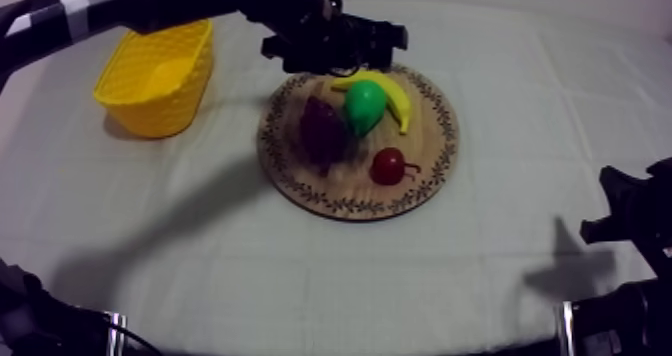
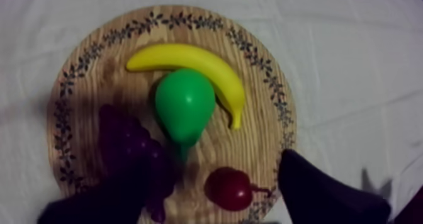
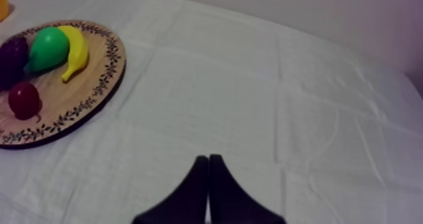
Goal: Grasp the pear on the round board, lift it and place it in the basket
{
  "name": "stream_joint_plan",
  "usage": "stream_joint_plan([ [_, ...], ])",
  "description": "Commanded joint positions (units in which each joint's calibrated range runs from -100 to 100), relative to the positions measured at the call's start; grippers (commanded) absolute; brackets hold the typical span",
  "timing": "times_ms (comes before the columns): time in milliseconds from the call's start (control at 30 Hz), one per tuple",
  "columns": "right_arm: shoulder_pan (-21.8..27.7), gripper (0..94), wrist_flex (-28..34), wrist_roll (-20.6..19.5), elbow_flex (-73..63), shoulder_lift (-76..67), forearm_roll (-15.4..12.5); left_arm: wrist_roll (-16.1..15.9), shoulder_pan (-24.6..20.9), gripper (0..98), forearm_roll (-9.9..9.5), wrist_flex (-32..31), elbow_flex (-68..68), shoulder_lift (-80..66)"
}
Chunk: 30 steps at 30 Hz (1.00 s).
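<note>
A green pear (image 1: 364, 105) lies in the middle of the round wooden board (image 1: 300, 185), its stem end toward the grapes. My left gripper (image 1: 342, 48) hovers over the board's far edge, above the fruit. In the left wrist view its two dark fingers (image 2: 318, 189) stand wide apart with nothing between them, and the pear (image 2: 184, 104) lies just beyond them on the board (image 2: 82, 82). The yellow basket (image 1: 158, 75) stands at the back left. My right gripper (image 3: 208, 167) is shut on nothing over bare cloth, low at the right (image 1: 625, 215).
A banana (image 1: 397, 95) curves round the pear's far side and touches it. Dark grapes (image 1: 322, 130) lie to the pear's left and a small red fruit (image 1: 388, 166) sits at the board's near side. Open cloth lies between board and basket.
</note>
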Motion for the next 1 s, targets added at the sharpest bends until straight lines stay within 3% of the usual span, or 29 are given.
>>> stream_joint_plan([
  [0, 0.0, 0.3, 0.0, 0.0, 0.0, 0.0, 0.0, 1.3, 0.2, 88.1, -0.46, 0.1, 0.3, -0.2],
  [267, 0.0, 0.3, 0.0, 0.0, 0.0, 0.0, 0.0, 1.0, 0.4, 90.1, -0.63, 0.6, 0.6, 0.6],
  [500, 0.0, 0.3, 0.0, 0.0, 0.0, 0.0, 0.0, -2.3, -0.6, 89.8, 1.33, 1.3, -2.9, 4.5],
  [733, 0.0, 0.3, 0.0, 0.0, 0.0, 0.0, 0.0, -6.9, -2.1, 89.6, 3.16, 10.4, -16.7, 14.4],
  [967, 0.0, 0.3, 0.0, 0.0, 0.0, 0.0, 0.0, -8.8, -2.7, 89.5, 3.47, 20.4, -28.5, 23.2],
])
